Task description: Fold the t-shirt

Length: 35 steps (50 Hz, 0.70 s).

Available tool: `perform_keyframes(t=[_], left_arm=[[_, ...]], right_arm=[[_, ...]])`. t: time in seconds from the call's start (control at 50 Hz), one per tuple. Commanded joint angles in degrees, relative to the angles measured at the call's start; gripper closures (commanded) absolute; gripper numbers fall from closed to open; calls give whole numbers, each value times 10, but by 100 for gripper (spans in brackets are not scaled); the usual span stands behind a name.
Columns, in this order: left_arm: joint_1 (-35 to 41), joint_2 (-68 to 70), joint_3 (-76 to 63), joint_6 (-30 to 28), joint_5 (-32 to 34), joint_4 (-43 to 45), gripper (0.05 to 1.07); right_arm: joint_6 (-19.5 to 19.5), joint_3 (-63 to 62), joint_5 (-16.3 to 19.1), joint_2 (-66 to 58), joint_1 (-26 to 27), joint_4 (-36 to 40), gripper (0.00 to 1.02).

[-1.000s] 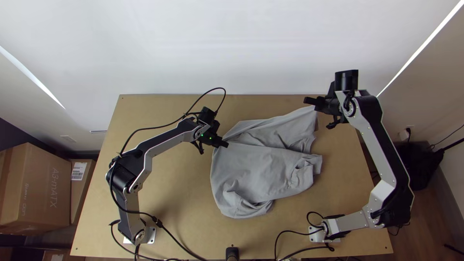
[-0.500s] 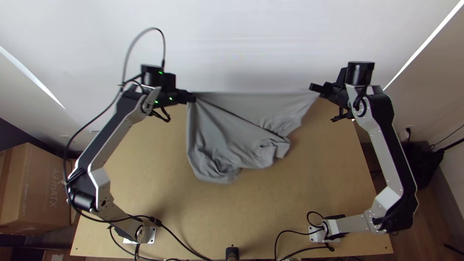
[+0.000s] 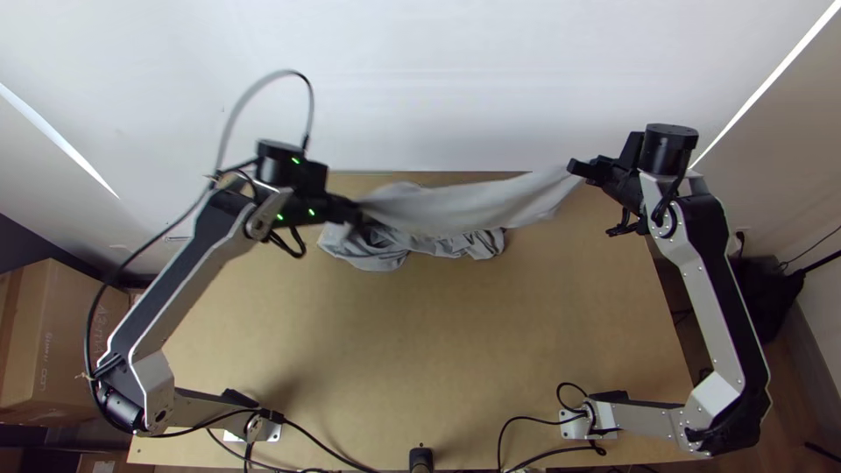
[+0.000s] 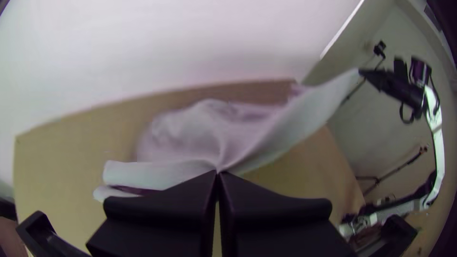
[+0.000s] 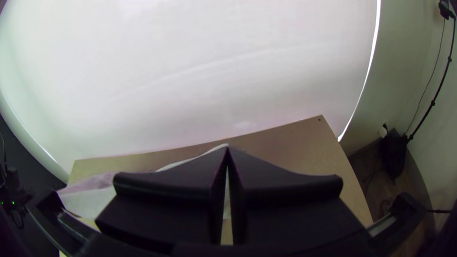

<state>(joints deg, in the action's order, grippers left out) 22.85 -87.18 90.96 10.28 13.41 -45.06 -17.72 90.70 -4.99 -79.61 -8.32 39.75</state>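
T-shirt point(image 3: 464, 210) in left claw point(image 3: 357, 213), in right claw point(image 3: 573, 167)

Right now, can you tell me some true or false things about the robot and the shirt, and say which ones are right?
1. Part of the grey shirt stretches between the left gripper and the right gripper. True.
2. The right gripper has let go of the shirt. False: it is shut on one end of it.
3. The left gripper's two fingers meet at their tips. True.
4. The shirt is folded into a neat square. False: one part is pulled across and another is bunched up.
5. A cardboard box stands on the table. False: the box is off to the left of the table.
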Motion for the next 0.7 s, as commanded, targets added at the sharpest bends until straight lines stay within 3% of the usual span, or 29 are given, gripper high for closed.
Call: perform_keyframes(t=[0.0,0.22,0.68], left_arm=[[40,35,-72,7,17,-10,105],[134,67,-163,-9,68,-42,105],[306,78,-300,-60,72,-51,105]], right_arm=[[14,-2,-5,-14,20,5,100],[23,-1,-6,-57,49,31,100],[29,-7,-12,-91,73,32,100]])
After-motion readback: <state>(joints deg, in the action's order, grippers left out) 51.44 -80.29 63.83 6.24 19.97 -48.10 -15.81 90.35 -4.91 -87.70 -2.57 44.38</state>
